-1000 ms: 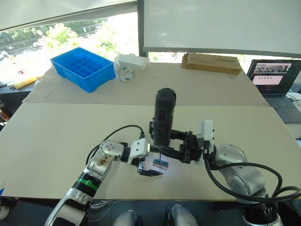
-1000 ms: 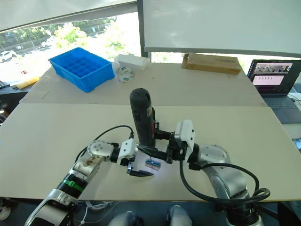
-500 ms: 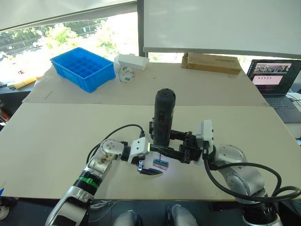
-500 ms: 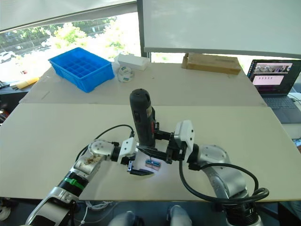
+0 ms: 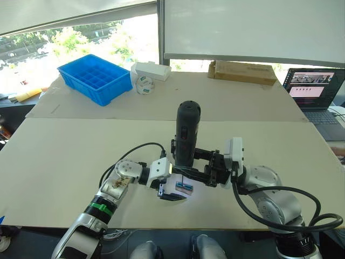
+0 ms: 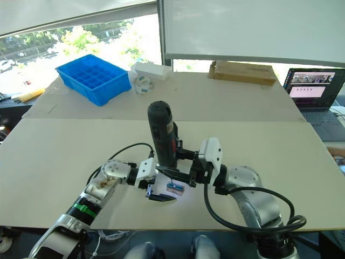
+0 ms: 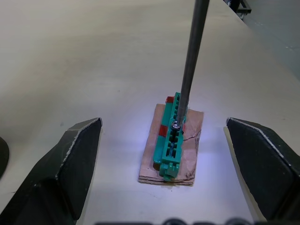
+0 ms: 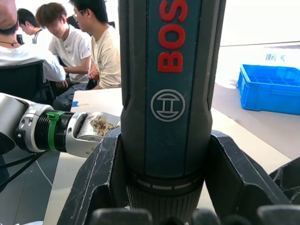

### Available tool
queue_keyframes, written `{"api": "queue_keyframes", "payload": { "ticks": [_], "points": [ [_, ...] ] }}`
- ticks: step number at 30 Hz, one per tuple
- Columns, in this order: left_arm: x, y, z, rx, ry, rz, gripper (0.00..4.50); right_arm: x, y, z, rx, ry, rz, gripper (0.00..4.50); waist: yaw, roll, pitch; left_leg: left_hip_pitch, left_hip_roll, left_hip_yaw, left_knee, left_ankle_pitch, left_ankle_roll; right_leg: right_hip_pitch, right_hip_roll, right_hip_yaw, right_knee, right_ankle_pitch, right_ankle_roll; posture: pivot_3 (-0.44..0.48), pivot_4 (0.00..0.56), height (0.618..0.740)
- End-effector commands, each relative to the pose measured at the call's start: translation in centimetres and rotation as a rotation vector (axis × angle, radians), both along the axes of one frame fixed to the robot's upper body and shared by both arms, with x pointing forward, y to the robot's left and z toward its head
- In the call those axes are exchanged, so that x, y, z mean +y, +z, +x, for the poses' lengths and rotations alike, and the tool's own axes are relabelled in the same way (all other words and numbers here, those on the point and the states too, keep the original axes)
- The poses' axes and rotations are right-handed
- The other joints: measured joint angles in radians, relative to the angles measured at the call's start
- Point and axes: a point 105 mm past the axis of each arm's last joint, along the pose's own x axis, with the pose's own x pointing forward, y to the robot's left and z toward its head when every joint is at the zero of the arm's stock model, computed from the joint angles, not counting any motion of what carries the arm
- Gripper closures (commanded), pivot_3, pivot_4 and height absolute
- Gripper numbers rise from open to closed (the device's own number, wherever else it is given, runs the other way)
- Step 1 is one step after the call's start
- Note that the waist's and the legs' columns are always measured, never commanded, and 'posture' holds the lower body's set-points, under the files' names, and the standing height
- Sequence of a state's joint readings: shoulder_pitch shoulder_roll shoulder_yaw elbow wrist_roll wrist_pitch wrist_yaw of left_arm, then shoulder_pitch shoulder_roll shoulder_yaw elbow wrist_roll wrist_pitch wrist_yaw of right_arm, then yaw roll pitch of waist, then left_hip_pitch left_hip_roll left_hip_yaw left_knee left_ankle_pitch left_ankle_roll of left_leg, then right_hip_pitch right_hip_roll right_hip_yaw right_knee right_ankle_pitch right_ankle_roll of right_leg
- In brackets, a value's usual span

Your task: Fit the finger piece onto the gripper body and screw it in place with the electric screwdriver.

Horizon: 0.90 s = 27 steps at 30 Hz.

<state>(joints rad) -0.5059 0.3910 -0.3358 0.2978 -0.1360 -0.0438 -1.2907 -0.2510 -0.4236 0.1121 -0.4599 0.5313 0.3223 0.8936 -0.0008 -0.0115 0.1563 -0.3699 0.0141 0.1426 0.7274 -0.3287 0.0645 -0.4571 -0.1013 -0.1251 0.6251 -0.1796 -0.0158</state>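
R gripper (image 8: 164, 213) is clamped on the electric screwdriver (image 5: 186, 135), gripping low on the barrel near the collar, tool upright w/ the body rising well above the fingers. The thin metal bit (image 7: 190, 61) runs straight down from it and its tip sits on a screw head in the green block (image 7: 171, 140). That block lies on a scrap of brown card (image 7: 172, 157) on the table (image 5: 81, 156), directly under the R gripper.

L gripper (image 7: 164, 154) is spread wide, holding nothing; its fingers (image 7: 70, 164) flank the green block on both sides w/out touching it. The block is between them, just ahead of the wrist.

Can't make out the finger piece or gripper body w/ confidence, so no location given for either.

Handling, as a judgement: screwdriver looks rigid and top-heavy w/ a smooth plastic shell, so a low, firm hold near the collar should keep the bit from wandering; a loose hold could let it tip or twist when the motor runs. The green block looks light and hard and prob slides easily on the card, so bracing by its long sides seems sensible.
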Motion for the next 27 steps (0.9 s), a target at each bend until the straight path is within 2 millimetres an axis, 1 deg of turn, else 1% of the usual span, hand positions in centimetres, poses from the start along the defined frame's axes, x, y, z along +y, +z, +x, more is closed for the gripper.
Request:
{"api": "queue_keyframes", "payload": {
  "ticks": [1, 27],
  "points": [
    [-0.30, 0.80, 0.03, -0.042, -0.019, -0.008, 0.00, -0.06, 1.24, -0.21, -0.066, 0.006, 0.020, 2.58, 0.000, 0.000, 0.000, 0.000, 0.000, 0.000, 0.000, 0.000, 0.000, 0.000, 0.000, 0.000, 0.000, 0.000, 0.000, 0.000, 0.150, 0.738],
    [-0.72, 1.23, 0.53, -0.058, -0.018, -0.016, 0.00, -0.13, 0.90, -0.42, -0.061, 0.024, 0.006, 2.58, 0.000, 0.000, 0.000, 0.000, 0.000, 0.000, 0.000, 0.000, 0.000, 0.000, 0.000, 0.000, 0.000, 0.000, 0.000, 0.000, 0.150, 0.738]
  ]
}}
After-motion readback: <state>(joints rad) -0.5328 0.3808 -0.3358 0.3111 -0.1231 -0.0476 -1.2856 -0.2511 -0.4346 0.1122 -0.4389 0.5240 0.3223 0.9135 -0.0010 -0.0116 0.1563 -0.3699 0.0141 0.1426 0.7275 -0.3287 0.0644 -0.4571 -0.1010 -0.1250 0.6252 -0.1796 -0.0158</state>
